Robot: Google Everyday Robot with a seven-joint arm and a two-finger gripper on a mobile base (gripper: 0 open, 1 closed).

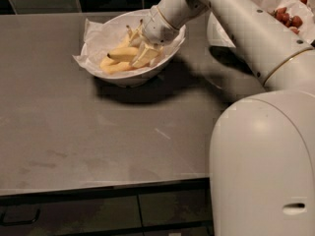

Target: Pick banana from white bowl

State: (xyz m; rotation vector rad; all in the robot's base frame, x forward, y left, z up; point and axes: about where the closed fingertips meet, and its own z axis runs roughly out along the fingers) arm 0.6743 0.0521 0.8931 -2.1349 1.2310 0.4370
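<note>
The white bowl (pixel 167 58), lined with crinkled white paper whose corners stick out past the rim, stands on the grey counter at the upper middle. Several yellow bananas (pixel 117 57) lie in it, mostly on its left side. My gripper (pixel 144 52) comes in from the upper right and is down inside the bowl, against the right end of the bananas. Its tip is partly hidden among the fruit and paper.
A second paper-lined bowl of red strawberries (pixel 290 14) stands at the upper right, behind my arm (pixel 246 28). My white base (pixel 266 166) fills the lower right. The grey counter (pixel 74 132) ends at a front edge above dark cabinet fronts.
</note>
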